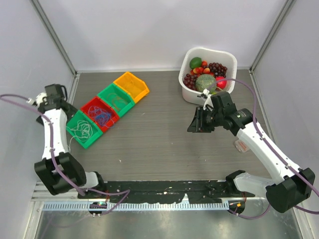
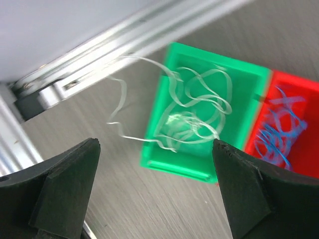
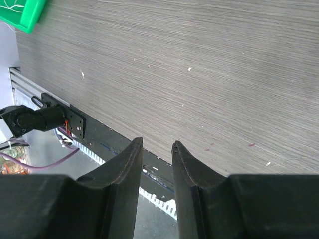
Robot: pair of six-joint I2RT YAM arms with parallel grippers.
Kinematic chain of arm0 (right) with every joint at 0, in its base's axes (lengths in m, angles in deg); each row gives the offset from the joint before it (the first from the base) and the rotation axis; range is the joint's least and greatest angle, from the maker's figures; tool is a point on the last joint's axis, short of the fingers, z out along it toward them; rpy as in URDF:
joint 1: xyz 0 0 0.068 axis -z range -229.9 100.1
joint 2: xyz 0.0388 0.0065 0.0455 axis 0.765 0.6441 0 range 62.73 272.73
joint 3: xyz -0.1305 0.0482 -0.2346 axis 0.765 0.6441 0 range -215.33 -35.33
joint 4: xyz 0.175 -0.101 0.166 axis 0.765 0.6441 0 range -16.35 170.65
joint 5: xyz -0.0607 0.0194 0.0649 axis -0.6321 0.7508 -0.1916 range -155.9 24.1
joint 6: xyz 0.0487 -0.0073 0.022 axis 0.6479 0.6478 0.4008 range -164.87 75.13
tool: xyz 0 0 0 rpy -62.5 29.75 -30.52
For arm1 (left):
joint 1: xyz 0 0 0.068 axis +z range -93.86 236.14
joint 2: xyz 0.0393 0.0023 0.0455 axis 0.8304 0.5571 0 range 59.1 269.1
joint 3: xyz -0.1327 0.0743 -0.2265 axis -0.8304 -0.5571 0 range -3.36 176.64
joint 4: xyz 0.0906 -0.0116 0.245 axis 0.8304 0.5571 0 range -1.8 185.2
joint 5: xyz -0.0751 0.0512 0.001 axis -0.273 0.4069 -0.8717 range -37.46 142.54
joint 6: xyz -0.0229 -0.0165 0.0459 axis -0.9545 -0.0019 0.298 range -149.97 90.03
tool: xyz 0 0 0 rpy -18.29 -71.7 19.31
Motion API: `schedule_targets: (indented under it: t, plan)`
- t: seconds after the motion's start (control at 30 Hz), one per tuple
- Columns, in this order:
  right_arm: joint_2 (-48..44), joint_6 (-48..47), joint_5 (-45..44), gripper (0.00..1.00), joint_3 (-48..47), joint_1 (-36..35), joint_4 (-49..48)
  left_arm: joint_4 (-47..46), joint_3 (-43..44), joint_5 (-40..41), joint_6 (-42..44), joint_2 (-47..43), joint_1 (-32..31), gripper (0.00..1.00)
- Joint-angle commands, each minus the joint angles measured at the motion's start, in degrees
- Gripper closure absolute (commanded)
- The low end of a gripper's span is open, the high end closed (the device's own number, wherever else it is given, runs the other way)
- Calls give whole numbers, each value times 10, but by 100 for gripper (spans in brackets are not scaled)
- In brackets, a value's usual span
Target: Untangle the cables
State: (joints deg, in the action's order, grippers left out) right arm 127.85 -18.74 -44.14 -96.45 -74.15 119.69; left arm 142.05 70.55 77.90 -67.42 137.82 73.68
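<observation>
- Black fingers (image 2: 65, 184) of the left jaws sit nearest in the left wrist view, one at each bottom corner of the frame. They are spread wide with nothing between them.
- white cable (image 2: 197, 107): loose loops in the end green bin (image 2: 172, 164), centre of the left wrist view. A few loops spill over the bin's left wall onto the worktop (image 2: 124, 199).
- blue cable (image 2: 279, 132): tangled bunch inside the red bin (image 2: 306, 159), right edge of the same view. The red bin's wall touches the end green bin's wall.
- Top view: four bins in a diagonal row, left of centre, side by side. From lower left to upper right they are the end green bin, red bin, second green bin (image 1: 117, 99) and orange bin (image 1: 132, 85).
- The second green bin holds thin strands (image 1: 119, 103), colour too faint to call. Cannot tell what is in the orange bin.
- left arm (image 1: 50, 132): runs up the far left of the top view, with the left jaws at its upper end, by the side wall, just left of the row.
- right jaws: fingers (image 3: 124, 184) nearly closed, only a slim gap, nothing in it, over bare worktop.
- In the top view the right jaws are right of centre, pointing left, well apart from the bins. The right arm (image 1: 264, 149) runs down to the lower right.
- white basket (image 1: 189, 94) of fruit (image 1: 205, 82): upper right, just above the right jaws in the frame.
</observation>
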Motion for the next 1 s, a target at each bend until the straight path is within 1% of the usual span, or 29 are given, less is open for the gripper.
schedule_targets:
  t: [0.0, 0.07, 0.13, 0.2, 0.23, 0.27, 0.33, 0.4, 0.5, 0.6, 0.63, 0.73, 0.8, 0.9, 0.93, 0.97]
  plan:
    - [-13, -4, 8, 64, -33, 3, 23, 0, -43, 5, -26, -38, 99, 3]
    - [-14, -11, 11, 65, -34, 3, 33, -26, -46, 6, 17, -27, 122, 7]
    - [-14, -15, 13, 65, -33, 2, 40, -55, -51, -2, 70, -17, 147, 18]
    - [-14, -14, 14, 64, -33, 0, 42, -68, -61, 30, 102, -11, 150, 26]
    - [-13, -13, 15, 65, -34, 0, 42, -80, -75, 33, 111, -11, 150, 31]
    - [-11, -13, 14, 65, -36, 0, 42, -101, -92, 27, 120, -11, 150, 34]
    - [-9, -13, 13, 65, -41, 0, 42, -147, -120, 25, 135, -7, 149, 37]
    - [-5, -13, 11, 65, -47, 0, 44, -178, -135, 34, 153, 5, 150, 42]
    - [2, -12, 13, 65, -52, 0, 45, -202, -141, 54, 161, 26, 150, 42]
    - [9, -8, 14, 65, -51, 0, 45, -240, -155, 63, 174, 43, 150, 35]
    - [12, -6, 17, 65, -51, 0, 45, -253, -160, 60, 178, 50, 150, 34]
    - [18, -7, 17, 66, -56, 0, 45, -290, -176, 43, 196, 74, 150, 34]
    - [25, -6, 16, 65, -58, 0, 47, -309, -181, 39, 193, 91, 149, 36]
    - [31, -7, 11, 66, -64, 0, 49, -349, -198, 42, 193, 108, 150, 50]
    - [33, -7, 9, 66, -64, 0, 49, -355, -198, 43, 193, 114, 150, 56]
    - [32, -9, 8, 66, -66, 0, 52, -356, -197, 50, 193, 118, 150, 64]
